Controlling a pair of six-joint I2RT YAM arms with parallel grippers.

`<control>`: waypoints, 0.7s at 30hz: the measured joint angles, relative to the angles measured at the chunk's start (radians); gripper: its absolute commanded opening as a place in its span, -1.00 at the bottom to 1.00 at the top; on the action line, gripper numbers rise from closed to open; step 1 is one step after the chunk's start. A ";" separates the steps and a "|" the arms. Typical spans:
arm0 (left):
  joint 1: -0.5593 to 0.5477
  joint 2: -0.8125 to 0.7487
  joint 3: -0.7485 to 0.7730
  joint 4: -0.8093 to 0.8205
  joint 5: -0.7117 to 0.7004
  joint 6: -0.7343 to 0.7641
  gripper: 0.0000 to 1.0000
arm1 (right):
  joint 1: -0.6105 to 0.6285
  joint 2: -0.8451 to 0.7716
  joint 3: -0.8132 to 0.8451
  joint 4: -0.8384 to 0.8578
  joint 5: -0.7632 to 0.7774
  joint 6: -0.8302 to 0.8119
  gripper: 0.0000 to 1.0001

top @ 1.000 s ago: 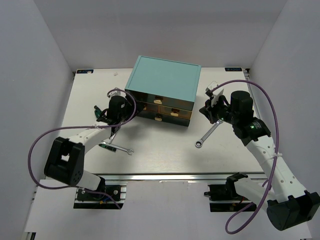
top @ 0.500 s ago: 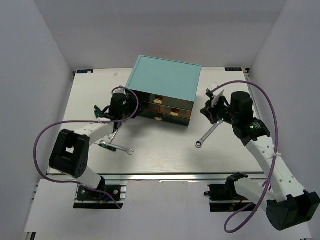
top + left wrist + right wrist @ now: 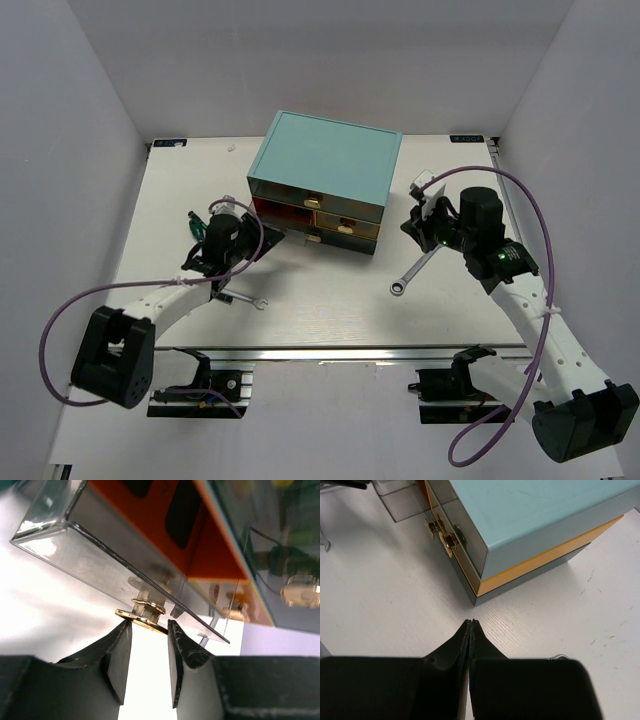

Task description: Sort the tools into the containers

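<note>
The left claw (image 3: 148, 625) pinches the gold handle (image 3: 148, 607) of a clear drawer (image 3: 90, 545) (pulled partway out); the right claw (image 3: 470, 625) is closed, empty.

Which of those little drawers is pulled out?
The middle-left drawer: it juts from the teal chest, its gold handle in the left pincer; the other drawers sit flush.

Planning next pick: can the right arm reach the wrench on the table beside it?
Likely yes: the wrench lies bare beside the right end effector, nothing between; shut jaws must open.
</note>
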 measured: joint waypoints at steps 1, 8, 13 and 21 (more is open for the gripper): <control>0.000 -0.027 -0.019 -0.010 -0.002 0.000 -0.14 | 0.000 -0.002 -0.006 0.000 0.000 -0.005 -1.00; 0.005 -0.212 -0.104 -0.121 -0.009 0.012 -0.09 | -0.002 -0.018 -0.067 -0.016 -0.012 -0.116 -0.58; 0.005 -0.284 -0.112 -0.202 -0.011 0.031 -0.08 | -0.012 -0.016 -0.095 -0.082 -0.069 -0.305 0.23; 0.014 -0.409 -0.112 -0.324 -0.038 0.070 0.18 | -0.030 0.022 -0.095 -0.244 -0.186 -0.673 0.30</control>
